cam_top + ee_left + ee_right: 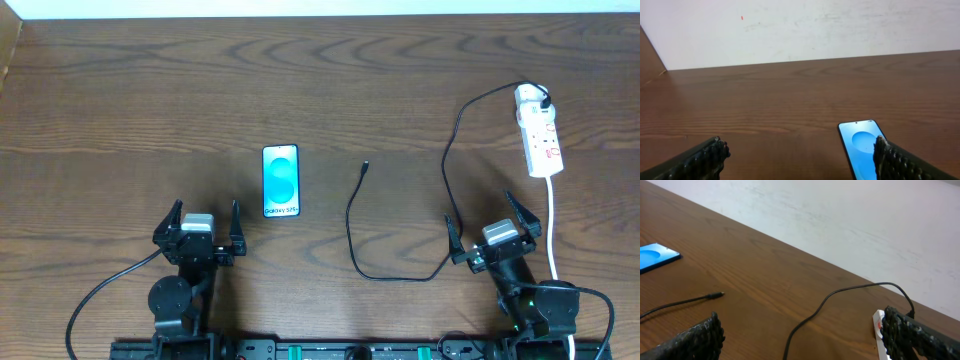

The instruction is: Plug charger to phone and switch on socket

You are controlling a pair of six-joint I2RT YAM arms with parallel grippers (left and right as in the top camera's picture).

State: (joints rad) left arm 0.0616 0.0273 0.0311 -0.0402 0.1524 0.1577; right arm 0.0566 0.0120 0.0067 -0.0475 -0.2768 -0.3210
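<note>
The phone [281, 181] lies flat at mid-table, cyan screen up; it also shows in the left wrist view [860, 147] and at the edge of the right wrist view [655, 256]. The charger cable [400, 272] runs from its loose connector tip [365, 166] in a loop to its black plug [543, 101], seated in the white socket strip [538, 131] at the far right. The tip shows in the right wrist view [716, 296], apart from the phone. My left gripper [207, 213] is open and empty, near the phone's near-left side. My right gripper [487, 219] is open and empty over the cable [815, 312].
The strip's white cord [553, 225] runs down the right side beside my right arm. A pale wall [800, 30] bounds the table's far edge. Bare wood lies between phone and cable tip.
</note>
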